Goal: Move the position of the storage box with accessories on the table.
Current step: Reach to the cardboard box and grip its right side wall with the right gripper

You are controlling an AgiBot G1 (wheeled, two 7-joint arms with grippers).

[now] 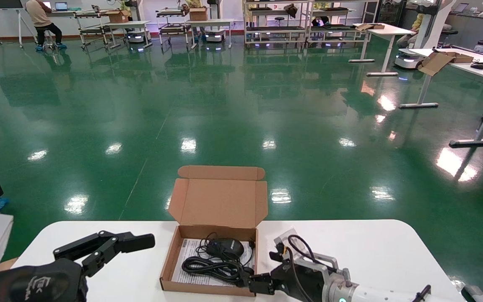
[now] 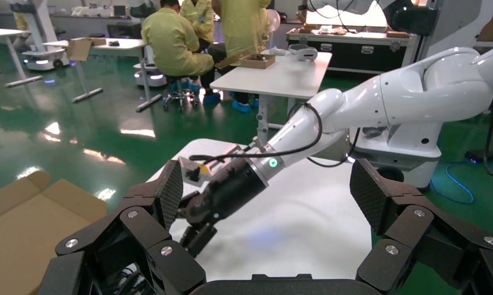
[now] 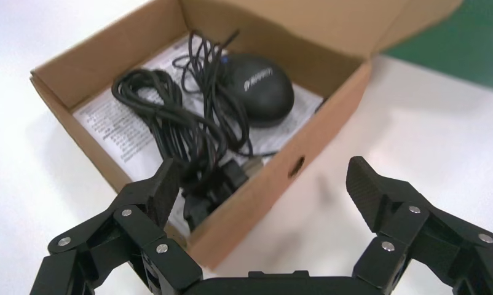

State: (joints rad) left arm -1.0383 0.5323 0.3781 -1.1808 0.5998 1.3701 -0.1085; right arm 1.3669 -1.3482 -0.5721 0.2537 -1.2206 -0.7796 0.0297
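Observation:
The storage box (image 1: 169, 261) lies open on the white table (image 1: 371, 247), lid (image 1: 218, 201) standing up at its far side. Inside are a black mouse (image 1: 225, 247), coiled black cable (image 1: 212, 267) and a white leaflet (image 1: 184, 270). My right gripper (image 1: 267, 270) is open at the box's right wall near its front corner. In the right wrist view the gripper (image 3: 262, 190) straddles that wall (image 3: 275, 178), one finger over the cable (image 3: 170, 123), the other over bare table. My left gripper (image 1: 128, 245) is open and empty, above the table left of the box.
The table's far edge drops to green floor (image 1: 224, 105). White desks (image 1: 476, 67) with cartons stand far right, shelving racks (image 1: 300, 21) at the back. In the left wrist view my right arm (image 2: 379, 104) crosses the table (image 2: 305, 227), with seated people (image 2: 170, 43) behind.

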